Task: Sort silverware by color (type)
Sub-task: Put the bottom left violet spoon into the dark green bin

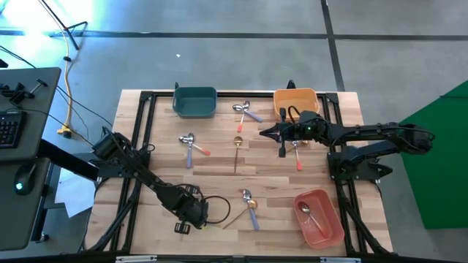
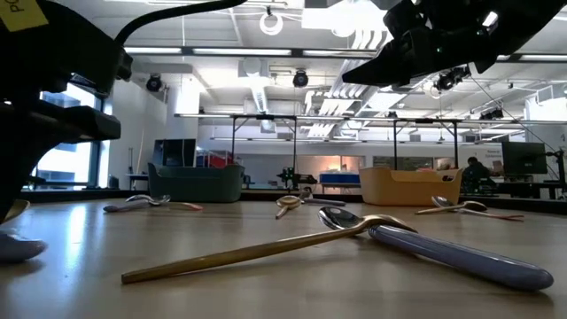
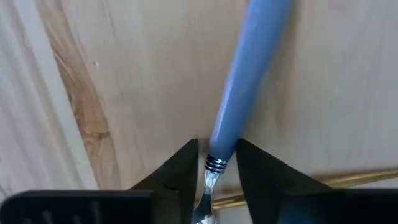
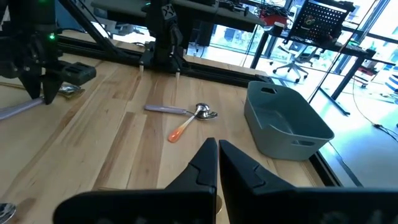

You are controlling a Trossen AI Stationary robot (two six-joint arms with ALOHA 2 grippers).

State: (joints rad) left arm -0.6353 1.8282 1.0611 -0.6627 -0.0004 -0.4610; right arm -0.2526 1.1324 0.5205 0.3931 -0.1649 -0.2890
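Left pincer [image 3: 214, 165]: low over the near middle of the tabletop [image 1: 219, 157], fingers narrowed around the neck of the lavender-handled spoon [image 1: 252, 212], right where handle meets metal; whether the pads actually press it I cannot tell, but it looks gripped or all but gripped.
Spoon's lie: its long axis runs straight out from between the fingers, handle pointing away from the wrist, so the pincer straddles it crosswise, which is the right way to pinch something this slim.
Crossing piece: an all-gold spoon [image 2: 266, 248] lies across the lavender one just by the bowl; lifting one may well drag the other.
Right pincer [image 4: 216, 163]: at the far right of the tabletop, just in front of the orange bin [image 1: 296, 101], fingers almost together with nothing between them; it hangs above a red-handled spoon [image 1: 297, 157].
Nearer arm: the left, plainly; the right is well apart from this pair.
Other silverware: scattered pairs toward the far side, one gold spoon [image 1: 237, 146] mid-table, and one spoon already in the pink bin [image 1: 325, 226].
Teal bin [image 1: 194, 102]: at the far edge; I see nothing in it.
Next move, I reckon: lift straight up, then carry it to a bin.
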